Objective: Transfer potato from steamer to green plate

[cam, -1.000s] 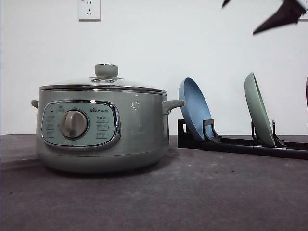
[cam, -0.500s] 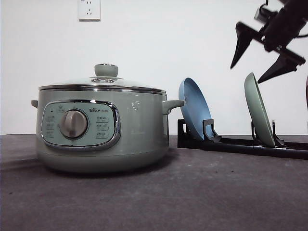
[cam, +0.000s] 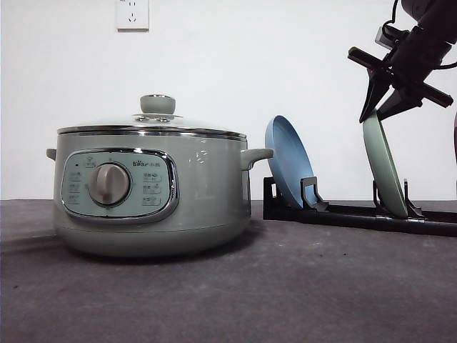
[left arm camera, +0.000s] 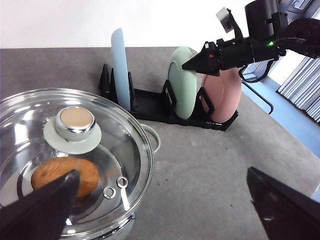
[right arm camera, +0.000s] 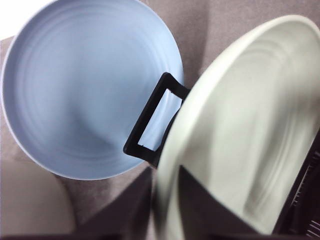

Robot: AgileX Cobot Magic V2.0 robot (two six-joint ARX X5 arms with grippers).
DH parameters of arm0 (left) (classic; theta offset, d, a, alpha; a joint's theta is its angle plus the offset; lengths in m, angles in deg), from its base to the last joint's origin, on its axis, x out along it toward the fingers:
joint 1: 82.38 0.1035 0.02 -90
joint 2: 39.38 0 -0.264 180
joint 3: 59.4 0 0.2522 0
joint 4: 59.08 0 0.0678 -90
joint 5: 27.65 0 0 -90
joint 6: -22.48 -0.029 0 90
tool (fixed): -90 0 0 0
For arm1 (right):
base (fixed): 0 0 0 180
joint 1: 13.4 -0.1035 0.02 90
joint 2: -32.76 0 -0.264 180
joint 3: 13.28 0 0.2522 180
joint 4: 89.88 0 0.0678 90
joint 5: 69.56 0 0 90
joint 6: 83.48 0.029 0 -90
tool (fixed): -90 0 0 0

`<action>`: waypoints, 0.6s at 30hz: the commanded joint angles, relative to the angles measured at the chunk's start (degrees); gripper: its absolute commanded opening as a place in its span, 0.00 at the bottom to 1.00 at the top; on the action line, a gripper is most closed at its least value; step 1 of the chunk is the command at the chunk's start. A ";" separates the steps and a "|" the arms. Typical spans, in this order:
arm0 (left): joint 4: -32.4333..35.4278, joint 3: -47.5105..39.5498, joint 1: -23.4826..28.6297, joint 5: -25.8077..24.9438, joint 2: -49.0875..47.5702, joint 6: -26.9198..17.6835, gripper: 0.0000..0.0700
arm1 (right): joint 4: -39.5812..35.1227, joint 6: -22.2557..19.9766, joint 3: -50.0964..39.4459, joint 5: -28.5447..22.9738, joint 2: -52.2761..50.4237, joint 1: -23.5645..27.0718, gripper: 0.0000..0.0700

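The steamer (cam: 150,193) stands at the left of the table with its glass lid (left arm camera: 75,150) on. Through the lid I see the potato (left arm camera: 62,176) lying inside. My left gripper (left arm camera: 162,200) hangs open above the lid, holding nothing. The green plate (cam: 384,163) stands on edge in a black rack (cam: 357,213). My right gripper (cam: 372,118) is closed on the plate's top rim, one finger on each side of the rim (right arm camera: 165,200). From the left wrist, the right gripper (left arm camera: 192,62) sits at the top of the green plate (left arm camera: 181,85).
A blue plate (cam: 287,161) stands on edge in the same rack, nearer the steamer. A pink plate (left arm camera: 222,95) stands behind the green one. Bare grey table lies in front of the rack and the steamer.
My right gripper has come down from the top right and turned, and its fingers now straddle the green plate's rim. The steamer, lid and plates have not moved.
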 commanded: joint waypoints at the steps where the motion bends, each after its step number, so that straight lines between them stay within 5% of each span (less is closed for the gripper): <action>1: 0.59 1.20 -0.22 -0.70 0.31 -0.26 1.00 | -0.63 -0.52 1.38 -0.28 0.96 -0.07 0.01; 13: 0.59 1.20 -0.22 -0.70 0.28 -0.24 1.00 | 0.38 -1.22 3.80 4.31 -7.27 0.17 0.01; 18: 0.59 1.20 -0.22 -0.70 0.28 -0.26 1.00 | 5.52 -4.77 3.80 5.85 -13.55 -0.35 0.01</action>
